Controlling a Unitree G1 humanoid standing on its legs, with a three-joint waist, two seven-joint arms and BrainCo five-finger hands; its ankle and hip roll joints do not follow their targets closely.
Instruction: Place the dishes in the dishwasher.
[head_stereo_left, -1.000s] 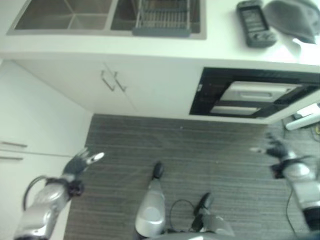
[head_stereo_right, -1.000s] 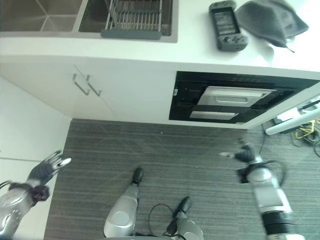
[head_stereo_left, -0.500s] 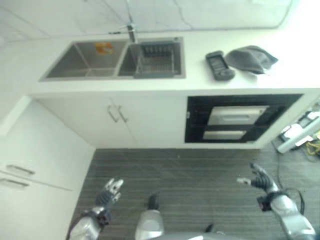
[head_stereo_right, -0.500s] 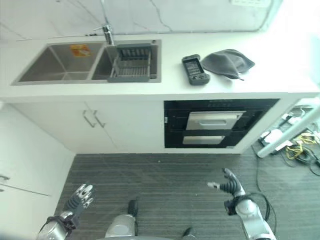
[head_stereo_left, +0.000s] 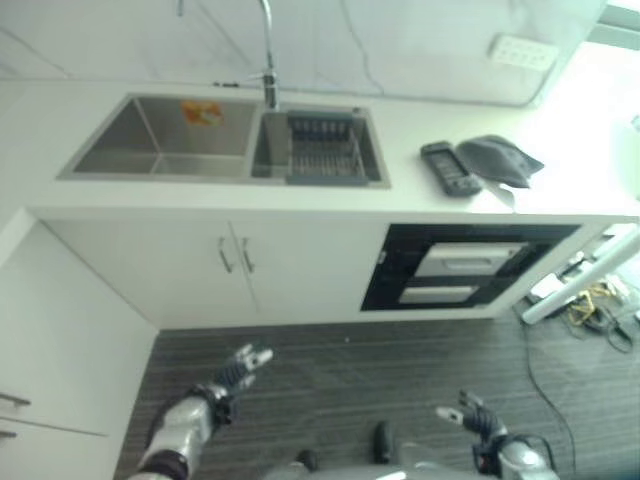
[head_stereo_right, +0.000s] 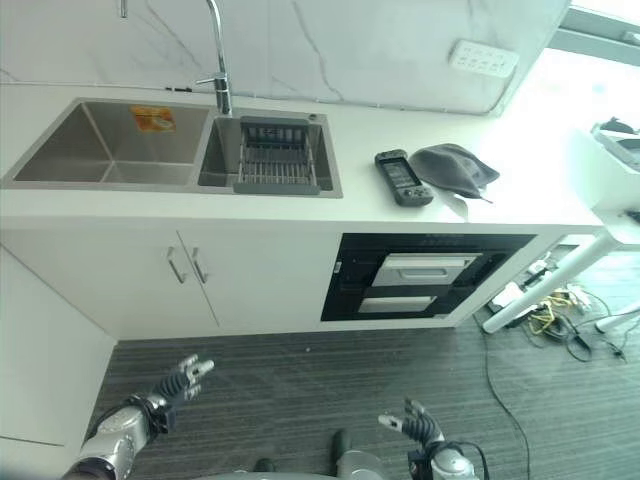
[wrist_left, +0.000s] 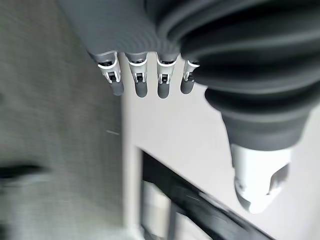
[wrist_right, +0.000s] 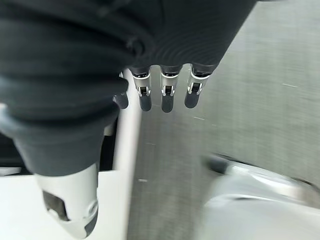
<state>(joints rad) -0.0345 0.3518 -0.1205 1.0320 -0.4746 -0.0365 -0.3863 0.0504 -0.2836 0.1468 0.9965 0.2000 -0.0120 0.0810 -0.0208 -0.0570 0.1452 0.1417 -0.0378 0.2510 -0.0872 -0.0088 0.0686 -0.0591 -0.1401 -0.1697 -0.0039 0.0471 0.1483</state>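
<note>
Both hands hang low over the dark striped floor, with open room around them. The left hand holds its fingers straight and spread, empty; the right hand is likewise relaxed and empty. The black-fronted built-in dishwasher sits closed under the white countertop, well ahead of the right hand. A grey wire dish rack rests in the steel double sink, far beyond the left hand.
</note>
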